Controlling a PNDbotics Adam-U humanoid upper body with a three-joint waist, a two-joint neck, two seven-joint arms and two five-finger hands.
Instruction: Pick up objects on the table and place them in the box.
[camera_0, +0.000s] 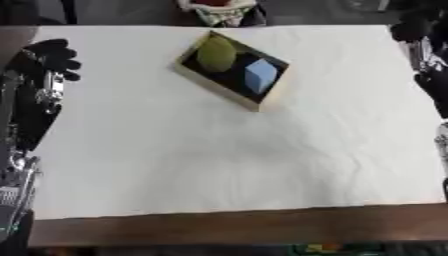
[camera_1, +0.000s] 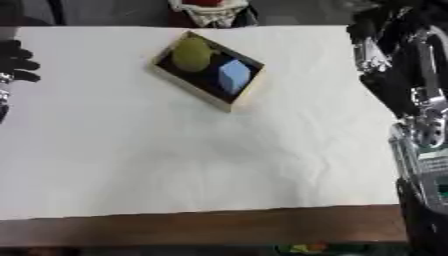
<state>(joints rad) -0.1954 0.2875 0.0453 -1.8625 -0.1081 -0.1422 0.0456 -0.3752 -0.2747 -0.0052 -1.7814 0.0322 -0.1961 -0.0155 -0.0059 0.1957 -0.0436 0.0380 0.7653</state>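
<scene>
Toward the far middle of the white cloth-covered surface (camera_0: 227, 165), the shallow rectangular wooden box with a dark floor (camera_0: 219, 88) is sitting askew, its long axis running from far left to near right. Inside it, a yellow-green rounded object (camera_0: 215, 54) is lying at the far end and a light blue block (camera_0: 261, 75) beside it toward the near end. Wide open cloth is lying to its left, to its right and on its near side. The black left hand (camera_0: 54, 56) is hanging at the left edge, fingers open, holding nothing. The right hand (camera_0: 408, 29) is showing at the far right corner; whether it is open I cannot tell.

white-covered table (camera_0: 219, 165), wooden box (camera_0: 267, 97) on it
</scene>
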